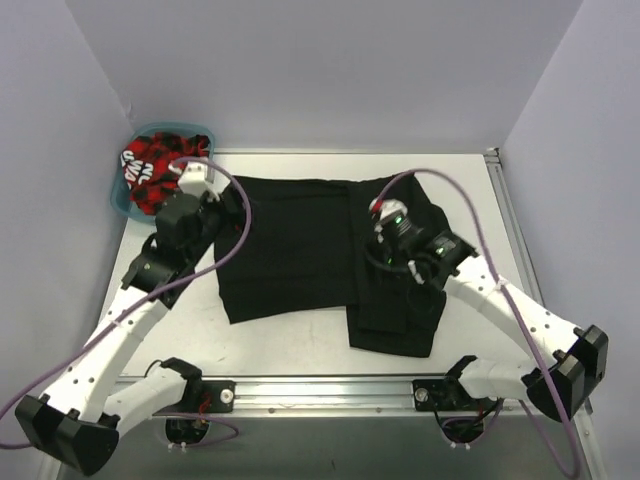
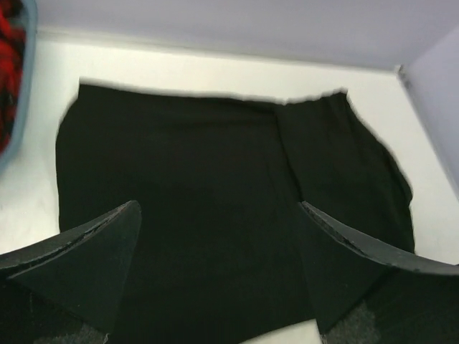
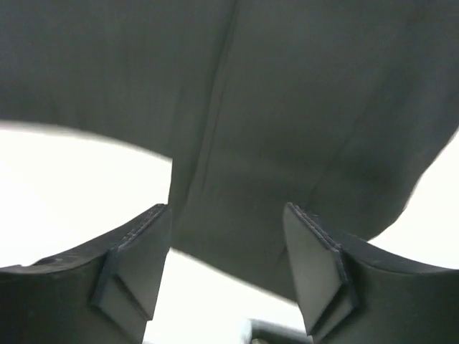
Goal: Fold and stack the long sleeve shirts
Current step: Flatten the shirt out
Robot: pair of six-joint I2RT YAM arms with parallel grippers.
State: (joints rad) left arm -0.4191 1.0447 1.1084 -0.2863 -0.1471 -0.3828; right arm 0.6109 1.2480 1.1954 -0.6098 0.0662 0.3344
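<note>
**Task state, read from the near edge of the table to the far wall.**

- **Near edge.** A bare strip of the white tabletop (image 1: pixel 290 345) lies between the arm bases and the garment. No folded pile is seen on it.
- **Centre.** One plain black long sleeve shirt (image 1: pixel 290 250) lies flat across the middle of the table.
  - Its right-hand part forms a narrower black panel (image 1: pixel 395 320) that reaches closer to the near edge than the main body.
  - A seam line in both wrist views suggests this panel is a layer turned in over the body, though black on black leaves that uncertain.
  - Neither collar nor buttons can be made out.
- **Right gripper** (image 3: pixel 226 251). It moves well above the panel with jaws spread. The dark fingers (image 3: pixel 136 265) hold nothing.
- **Left gripper** (image 2: pixel 222 244). It is poised over the shirt's left margin, also parted and empty, looking across the cloth.
- **Far left corner.** A teal plastic basket (image 1: pixel 165 128) holds crumpled red-and-black cloth (image 1: pixel 150 170). What kind of garments these are cannot be told.

**Progress, as a judgement.** The first shirt appears spread and at most partly folded. The left side shows no turned-in layer, the lengthwise folds look undone, and stacking has not begun. Most of the task therefore remains.
</note>
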